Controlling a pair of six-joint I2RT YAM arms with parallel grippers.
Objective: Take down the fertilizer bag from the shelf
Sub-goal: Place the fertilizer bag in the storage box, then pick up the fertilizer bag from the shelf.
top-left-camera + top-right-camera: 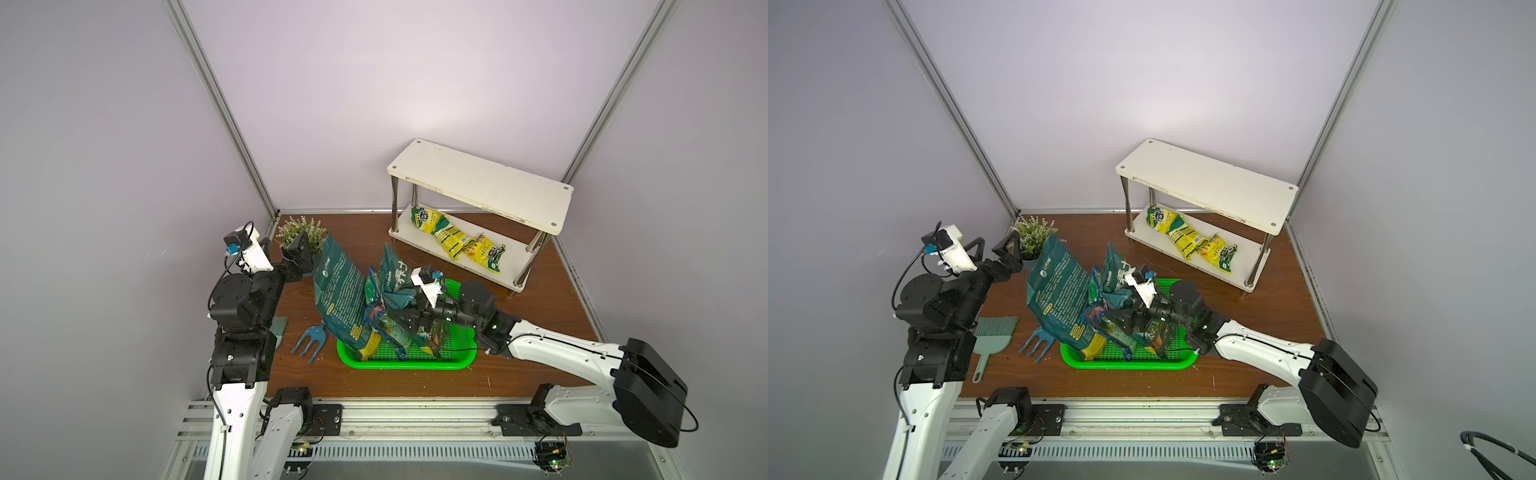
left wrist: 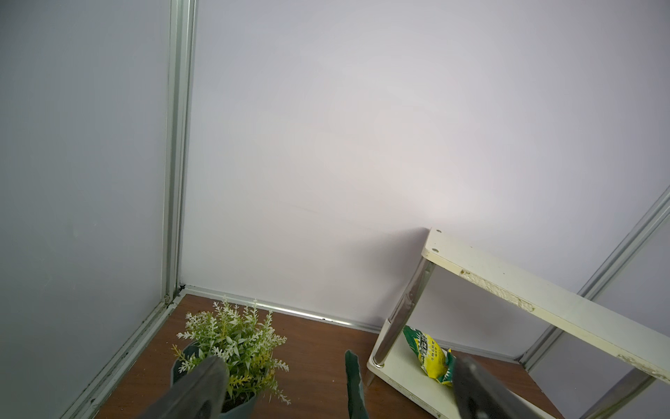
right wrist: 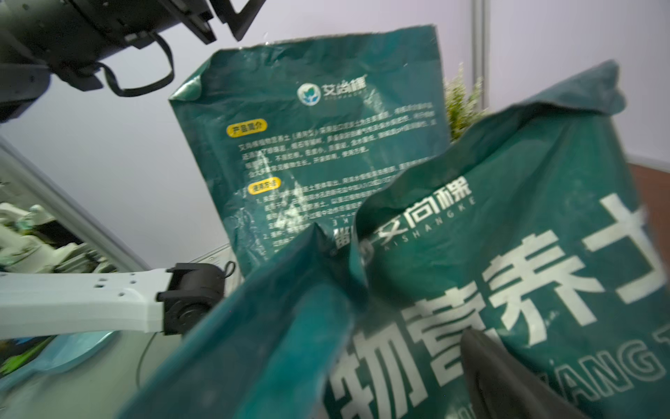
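1. Nearest the lens in both top views is the black elbow of our right arm [image 1: 648, 390], and its forearm reaches from there into the green basket [image 1: 415, 366].
2. Our right gripper [image 1: 401, 322] sits among the dark teal soil bags [image 3: 507, 217] standing in that basket. In the wrist view one finger [image 3: 507, 381] lies far out to the side against a bag's printed face, and the other is hidden behind a crumpled fold. We judge the jaws spread wide and pinching nothing.
3. Our left gripper [image 1: 994, 247] hovers with its fingers wide apart and empty. The potted plant [image 2: 232, 344] stands just beyond its left finger.
4. The fertilizer bag [image 1: 453, 239], yellow and green, lies flat on the lower board [image 1: 515, 266] of the shelf [image 1: 478, 183], under the top board, so it is not yet taken down. We cannot tell whether it is one twisted packet or two end to end.
5. From the right fingers the bag lies near, beyond them and to their right. From the left fingers it is well apart, across the table to their right, so the right arm is the nearer one.
6. The bag's long axis runs along the shelf's length. We judge the fingers must come in low through the open front, between the boards, and close across the bag's narrow width.
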